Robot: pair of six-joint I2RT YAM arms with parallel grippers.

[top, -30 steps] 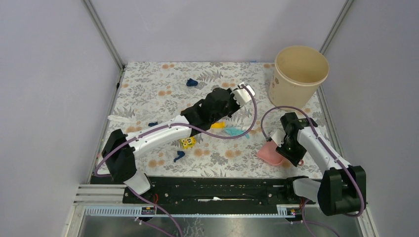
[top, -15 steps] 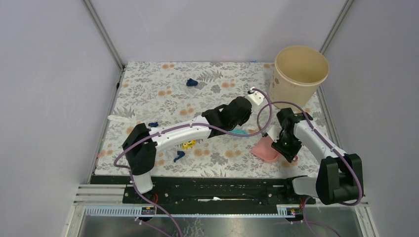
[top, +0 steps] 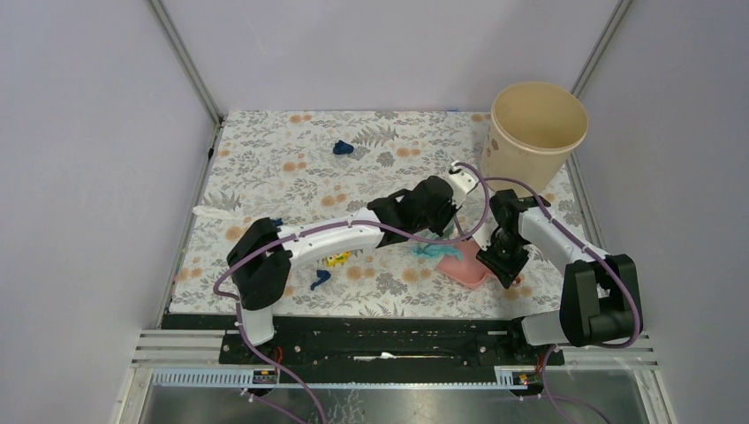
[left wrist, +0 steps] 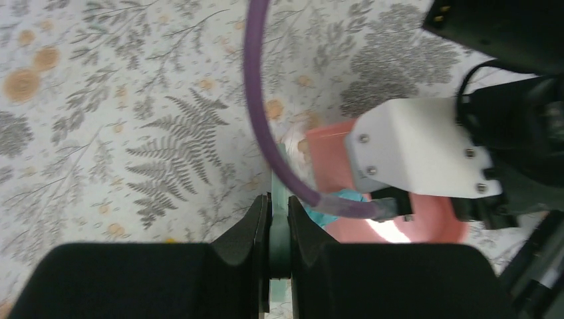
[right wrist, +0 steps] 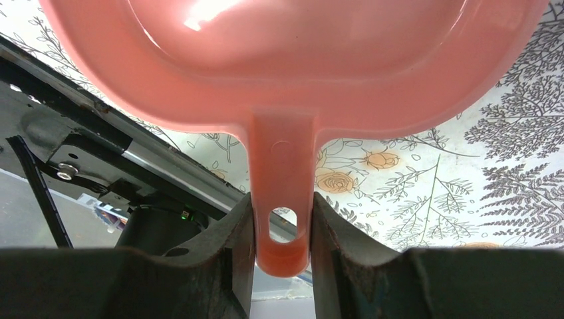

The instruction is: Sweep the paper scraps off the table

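Top external view: teal paper scraps (top: pixel 431 251) are lying at the lip of the dustpan (top: pixel 465 268) on the table (top: pixel 265 168).
The left gripper (left wrist: pixel 279 207) is pinching a thin green handle (left wrist: pixel 280 252) just behind them; the right gripper (right wrist: pixel 282 229) is clamping the dustpan's handle.

Three navy paper wads (top: pixel 343 147), one teal strip tangle (top: pixel 433 251), one white strip (top: pixel 215 215), one yellow block (top: pixel 334 260), all left of one pink dustpan (top: pixel 465 268); one beige bucket (top: pixel 521 161) behind it.

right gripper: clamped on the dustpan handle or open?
Shut on it. Right wrist view: both fingers of the right gripper press the sides of the pink dustpan handle, no gap.
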